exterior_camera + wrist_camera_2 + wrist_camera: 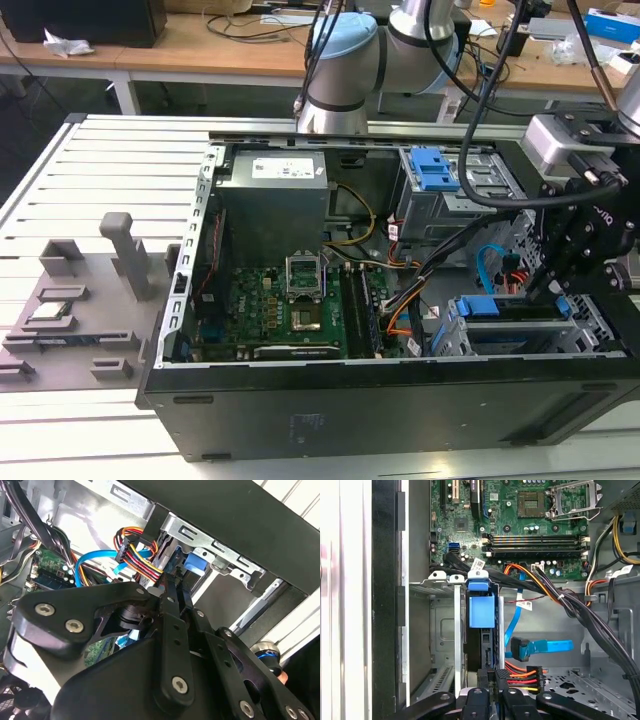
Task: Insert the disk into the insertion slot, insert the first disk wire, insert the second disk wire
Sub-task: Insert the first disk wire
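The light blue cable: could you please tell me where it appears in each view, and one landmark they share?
Exterior view: the light blue cable curls inside the case toward that view's right, beyond the disk's blue carrier.
Second wrist view: it arcs beside the orange-red wires.
First wrist view: it lies beside the blue carrier.
Shared landmark: the blue carrier.

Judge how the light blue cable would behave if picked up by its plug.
Probably floppy: the light blue cable is a thin flat ribbon bending in a curve. Likely light, so its plug end would swing and twist rather than hold direction.
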